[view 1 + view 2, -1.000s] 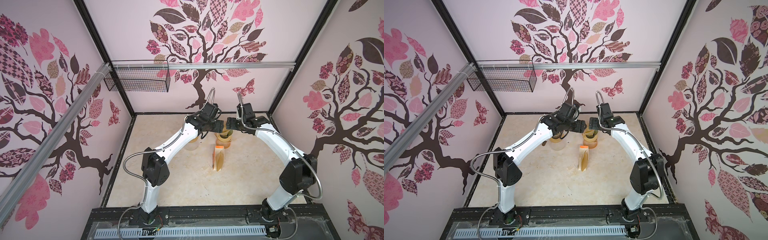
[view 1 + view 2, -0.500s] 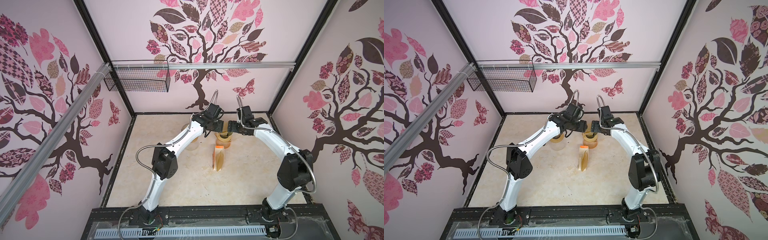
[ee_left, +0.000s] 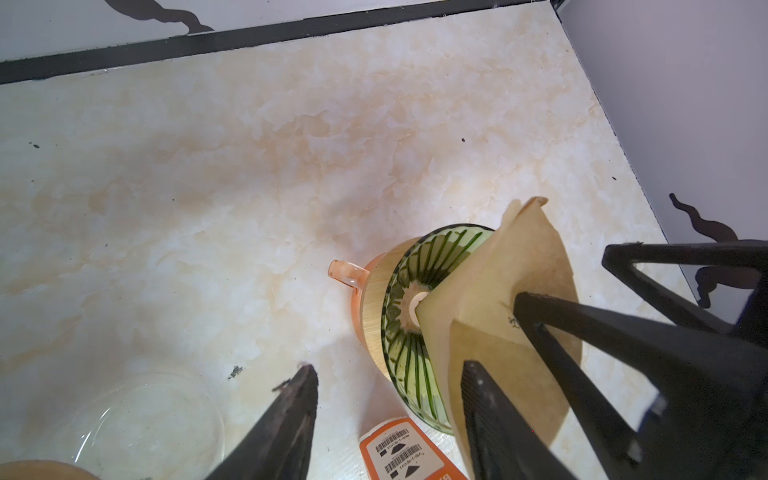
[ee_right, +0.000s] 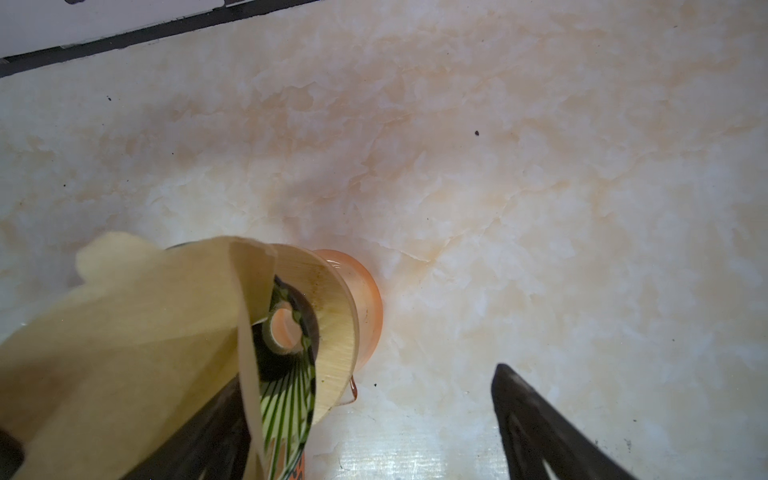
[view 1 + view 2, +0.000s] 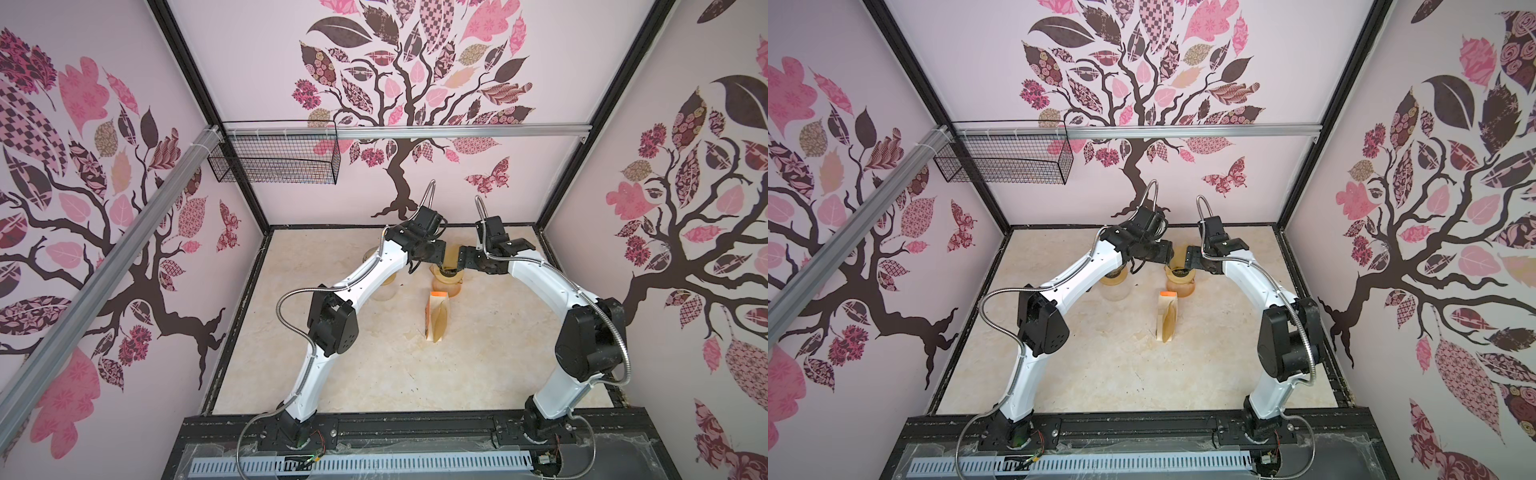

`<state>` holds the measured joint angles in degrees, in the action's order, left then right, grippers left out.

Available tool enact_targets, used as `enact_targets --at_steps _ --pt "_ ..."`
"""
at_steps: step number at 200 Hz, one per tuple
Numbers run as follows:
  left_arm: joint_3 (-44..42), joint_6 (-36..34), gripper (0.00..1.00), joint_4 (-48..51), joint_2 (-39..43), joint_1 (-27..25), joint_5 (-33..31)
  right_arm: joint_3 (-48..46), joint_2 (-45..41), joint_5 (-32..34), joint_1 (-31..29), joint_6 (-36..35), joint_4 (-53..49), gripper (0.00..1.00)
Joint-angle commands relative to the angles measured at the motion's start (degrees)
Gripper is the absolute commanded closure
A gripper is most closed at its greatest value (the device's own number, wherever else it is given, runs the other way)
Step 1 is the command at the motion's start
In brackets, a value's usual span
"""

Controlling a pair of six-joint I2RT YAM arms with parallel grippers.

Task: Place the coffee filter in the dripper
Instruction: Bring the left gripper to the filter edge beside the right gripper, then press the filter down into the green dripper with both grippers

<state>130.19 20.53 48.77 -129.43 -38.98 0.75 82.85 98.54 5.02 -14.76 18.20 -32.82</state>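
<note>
The coffee filter (image 3: 505, 266), a tan paper cone with a folded seam, leans tilted and partly opened, its tip at the centre hole of the dripper (image 3: 405, 357). The dripper, ribbed green glass in a pale wooden collar, stands upright near the back of the counter (image 3: 208, 166).

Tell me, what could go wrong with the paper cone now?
The coffee filter leans on one side of the green dripper, mostly above its rim, so it might flop out. It seems draped on one finger of the right gripper, which could drag it away. A bump might topple the orange jug underneath.
</note>
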Motion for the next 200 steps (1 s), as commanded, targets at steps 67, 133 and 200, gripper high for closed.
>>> enact_targets --at_steps 67,133,200 --pt "3.2 -0.2 0.42 1.3 -3.1 0.8 0.5 -1.1 0.9 -1.2 1.3 0.3 1.2 0.11" --pt "3.2 -0.2 0.42 1.4 -3.7 1.0 0.5 -1.6 2.3 -1.8 1.9 0.5 1.6 0.11" --pt "3.2 -0.1 0.42 1.5 -4.8 1.1 0.8 -1.9 3.5 -2.4 2.2 0.5 2.1 0.11"
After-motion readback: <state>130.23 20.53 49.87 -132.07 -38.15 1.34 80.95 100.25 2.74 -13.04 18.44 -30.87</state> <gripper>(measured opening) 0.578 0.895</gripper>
